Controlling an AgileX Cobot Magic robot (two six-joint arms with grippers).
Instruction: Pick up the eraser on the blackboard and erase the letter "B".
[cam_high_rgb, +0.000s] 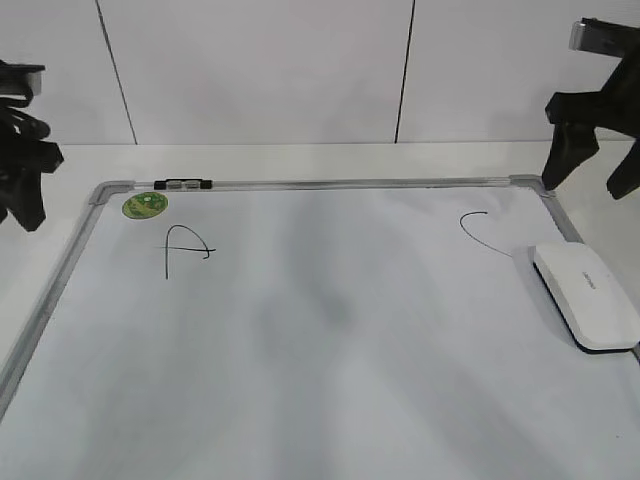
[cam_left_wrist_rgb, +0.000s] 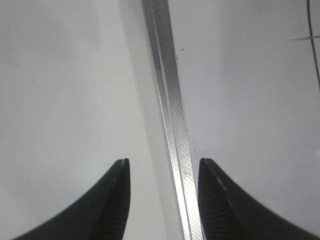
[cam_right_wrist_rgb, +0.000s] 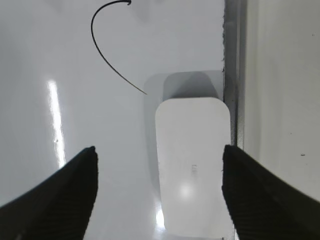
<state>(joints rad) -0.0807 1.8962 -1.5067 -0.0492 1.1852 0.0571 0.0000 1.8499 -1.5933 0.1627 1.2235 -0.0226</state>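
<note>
Exterior view: eraser (cam_high_rgb: 585, 295) lengthwise along blackboard (cam_high_rgb: 300, 340) right frame.

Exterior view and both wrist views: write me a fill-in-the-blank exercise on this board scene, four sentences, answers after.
1. The eraser lies against the ____ edge of the blackboard in the exterior view.
2. The round sticker near the board's top left corner is ____.
3. The letter "A" is drawn just ____ that sticker.
4. In the right wrist view, the right pincer is ____, its fingers either side of the eraser.

Missing words: right; green; below; open
</note>
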